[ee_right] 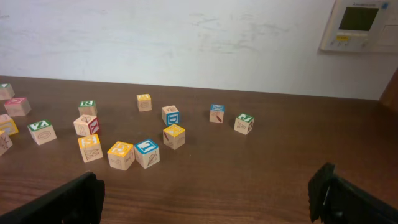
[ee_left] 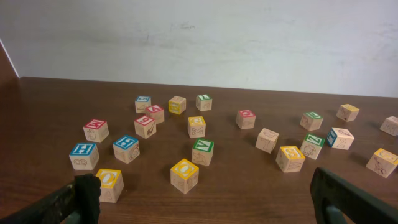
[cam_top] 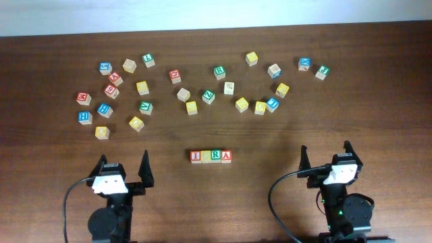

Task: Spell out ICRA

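Overhead view: the brown desk [cam_top: 378, 115] fills nearly the whole frame, and its far edge meets the pale wall along the top. Across the upper half lies a loose scatter of letter blocks [cam_top: 183, 94], most standing apart from one another.

At lower left, the left end effector [cam_top: 123, 160] is released, with its jaws wide apart and nothing between them. At lower right, the right end effector [cam_top: 325, 148] is the same. Both wrist views confirm this, showing dark fingers at the two bottom corners and bare wood between.

In the lower centre, between the two arms, is the ICRA row [cam_top: 210, 156]: four blocks side by side and touching, reading I, C, R, A. The word looks complete.

The blocks are small wooden cubes, so probably light, stiff and not fragile, though their smooth painted faces could slip. The best hold is on two opposite flat sides. In the row, the inner blocks have only their upper and lower faces in the frame free, so a nudge to one would probably shift its neighbours.

A bare band separates the row from the scatter, and open wood flanks it on both sides.
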{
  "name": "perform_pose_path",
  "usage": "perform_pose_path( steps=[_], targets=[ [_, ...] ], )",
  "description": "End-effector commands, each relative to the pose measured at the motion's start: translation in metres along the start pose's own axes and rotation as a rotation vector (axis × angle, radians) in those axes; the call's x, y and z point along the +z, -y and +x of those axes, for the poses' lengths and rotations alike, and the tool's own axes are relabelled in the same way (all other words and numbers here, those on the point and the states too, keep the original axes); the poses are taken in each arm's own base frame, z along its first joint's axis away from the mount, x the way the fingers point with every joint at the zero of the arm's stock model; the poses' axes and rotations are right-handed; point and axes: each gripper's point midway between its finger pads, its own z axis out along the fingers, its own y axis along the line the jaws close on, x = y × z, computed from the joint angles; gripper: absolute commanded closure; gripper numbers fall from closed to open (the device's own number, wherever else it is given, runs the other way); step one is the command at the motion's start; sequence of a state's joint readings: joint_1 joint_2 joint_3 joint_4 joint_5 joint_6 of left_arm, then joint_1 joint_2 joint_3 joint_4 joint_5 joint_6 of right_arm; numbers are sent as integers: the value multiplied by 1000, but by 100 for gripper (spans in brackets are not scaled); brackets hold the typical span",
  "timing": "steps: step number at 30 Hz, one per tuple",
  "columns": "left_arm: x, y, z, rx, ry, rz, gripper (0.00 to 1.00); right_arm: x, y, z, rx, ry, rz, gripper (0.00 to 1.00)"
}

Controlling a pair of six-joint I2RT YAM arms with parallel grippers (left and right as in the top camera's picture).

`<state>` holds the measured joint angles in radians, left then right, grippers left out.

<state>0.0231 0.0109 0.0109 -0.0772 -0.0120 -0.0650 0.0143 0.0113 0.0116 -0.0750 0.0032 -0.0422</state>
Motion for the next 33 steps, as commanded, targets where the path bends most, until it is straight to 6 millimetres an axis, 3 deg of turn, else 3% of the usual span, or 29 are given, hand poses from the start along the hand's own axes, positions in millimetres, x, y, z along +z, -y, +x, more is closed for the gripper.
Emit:
perform_pose_path(
  steps=[1,33],
  targets=[
    [0,-3,1,-2,-3,-13,1,0,4,3,-5,-5,19,2],
    [0,-3,2,-2,-3,-14,1,0,8,3,51,-4,41,2]
  ],
)
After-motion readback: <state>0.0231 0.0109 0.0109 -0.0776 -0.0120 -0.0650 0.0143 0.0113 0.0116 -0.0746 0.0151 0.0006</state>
